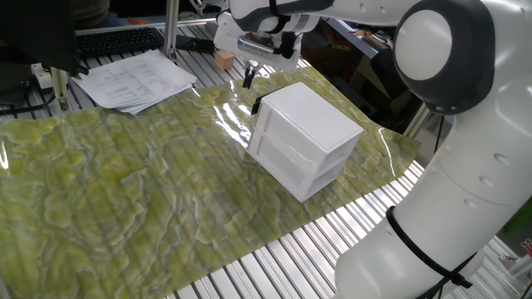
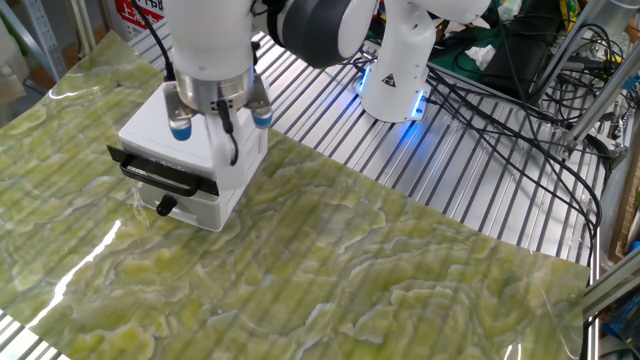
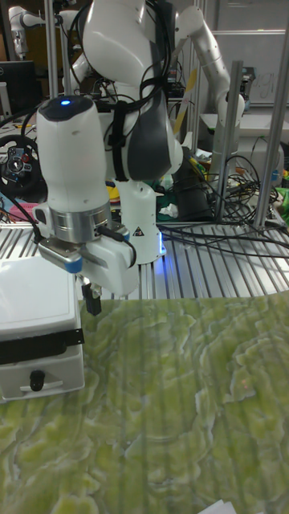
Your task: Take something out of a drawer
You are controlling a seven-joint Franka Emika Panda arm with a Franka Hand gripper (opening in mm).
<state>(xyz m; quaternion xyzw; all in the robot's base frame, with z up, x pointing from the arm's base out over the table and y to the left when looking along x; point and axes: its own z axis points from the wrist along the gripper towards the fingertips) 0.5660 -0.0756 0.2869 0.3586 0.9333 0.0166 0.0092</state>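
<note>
The white cabinet (image 1: 303, 124) stands on the green mat (image 1: 125, 191). Its upper drawer is pushed in, with a black bar handle (image 2: 160, 172) across the front. My gripper (image 2: 233, 155) hangs just off the cabinet's corner by the handle's end, its tip about level with the cabinet top (image 3: 32, 297). The dark fingers (image 3: 91, 305) show as one closed stack with nothing between them. A small tan wooden cube (image 1: 223, 60) rests on the slatted table past the mat's far edge, behind the gripper (image 1: 248, 80) and apart from it.
The lower drawer has a black knob (image 2: 165, 207). Papers (image 1: 137, 79) and a keyboard (image 1: 116, 40) lie beyond the mat. The robot base (image 2: 400, 75) and a bundle of cables (image 2: 500, 110) take up the far side of the metal table.
</note>
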